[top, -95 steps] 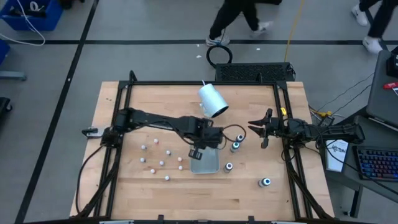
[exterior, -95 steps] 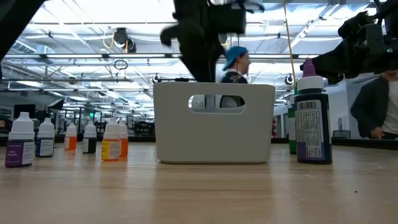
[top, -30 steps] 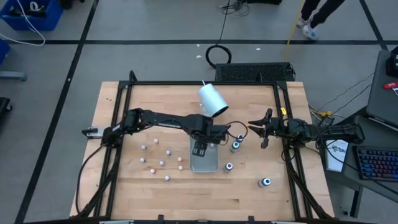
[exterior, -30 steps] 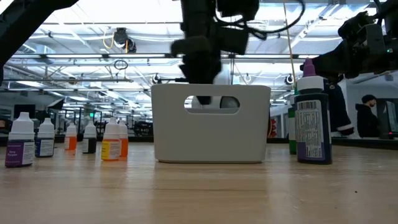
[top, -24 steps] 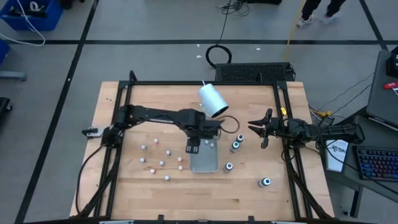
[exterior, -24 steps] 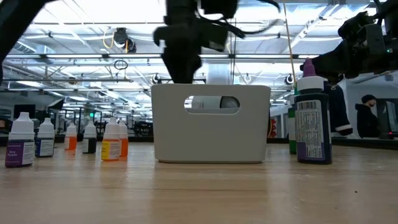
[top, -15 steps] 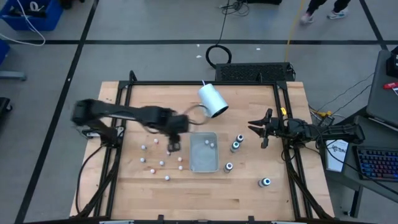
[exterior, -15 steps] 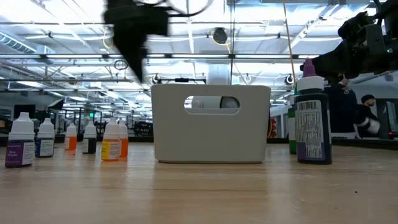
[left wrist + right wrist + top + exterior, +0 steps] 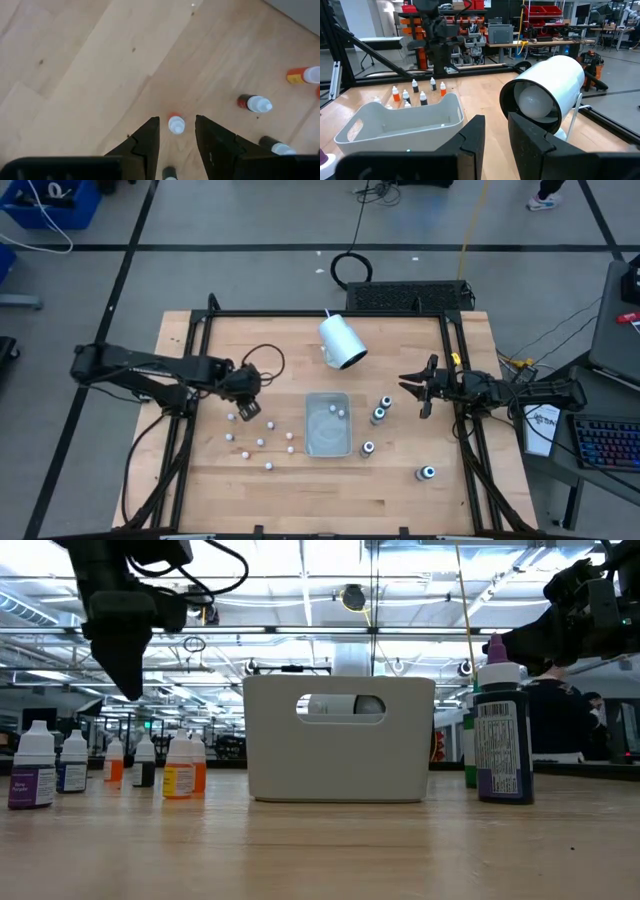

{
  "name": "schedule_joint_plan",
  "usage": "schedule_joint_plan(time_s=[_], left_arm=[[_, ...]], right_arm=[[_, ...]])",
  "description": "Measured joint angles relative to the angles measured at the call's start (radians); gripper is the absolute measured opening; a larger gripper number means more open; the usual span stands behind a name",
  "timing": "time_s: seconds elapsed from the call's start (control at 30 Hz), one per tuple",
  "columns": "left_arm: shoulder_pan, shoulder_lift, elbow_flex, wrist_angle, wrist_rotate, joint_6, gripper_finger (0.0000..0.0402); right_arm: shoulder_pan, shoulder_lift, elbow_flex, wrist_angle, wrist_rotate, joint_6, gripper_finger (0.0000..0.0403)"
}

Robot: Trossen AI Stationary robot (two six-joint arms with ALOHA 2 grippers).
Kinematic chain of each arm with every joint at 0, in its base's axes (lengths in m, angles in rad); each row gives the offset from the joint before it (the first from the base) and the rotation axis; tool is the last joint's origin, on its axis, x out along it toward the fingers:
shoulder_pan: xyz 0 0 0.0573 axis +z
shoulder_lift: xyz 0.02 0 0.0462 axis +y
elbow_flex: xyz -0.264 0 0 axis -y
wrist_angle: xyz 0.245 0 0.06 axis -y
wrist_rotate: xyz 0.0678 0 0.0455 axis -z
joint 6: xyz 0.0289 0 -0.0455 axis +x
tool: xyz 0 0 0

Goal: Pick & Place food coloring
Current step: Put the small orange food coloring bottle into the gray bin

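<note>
Several tiny whitish food coloring bottles [image 9: 262, 442] stand upright on the table's left-centre, seen in a row [image 9: 72, 762] in the low view. Two more [image 9: 337, 410] lie inside the grey tray [image 9: 312, 442]. Larger dark bottles [image 9: 378, 416] with pale caps stand right of the tray, one near the camera [image 9: 503, 730]. My left gripper [image 9: 246, 409] hangs open above the tiny bottles, fingers pointing down, with a red-labelled one [image 9: 176, 124] below the gap between its fingers. My right gripper [image 9: 421, 390] waits open at the table's right side.
A large white cylindrical lamp stands tilted beyond the tray, its mouth facing my right gripper [image 9: 495, 137]. One dark bottle [image 9: 427, 473] stands alone near the right front. Bare wood lies along the table's near edge. A person stands in the room behind.
My left gripper swung fast from above the tray toward the table's left edge and now hangs over the tiny bottles. The tray, with its two bottles inside, is uncovered. My right arm kept still.
</note>
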Motion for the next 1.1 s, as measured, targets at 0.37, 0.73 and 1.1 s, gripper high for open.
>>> schedule_joint_plan(time_s=[0.37,0.73,1.1], left_arm=[[-0.038,0.187,0.000,-0.014,0.042,0.023,0.0178],[-0.039,0.246,0.000,-0.008,0.077,0.044,0.0236],[-0.039,0.246,0.000,0.009,0.037,0.044,0.0216]], right_arm=[[0.000,0.000,0.000,0.000,0.000,0.000,0.0077],[0.000,0.000,0.000,0.000,0.000,0.000,0.0077],[0.000,0.000,0.000,0.000,0.000,0.000,0.0077]])
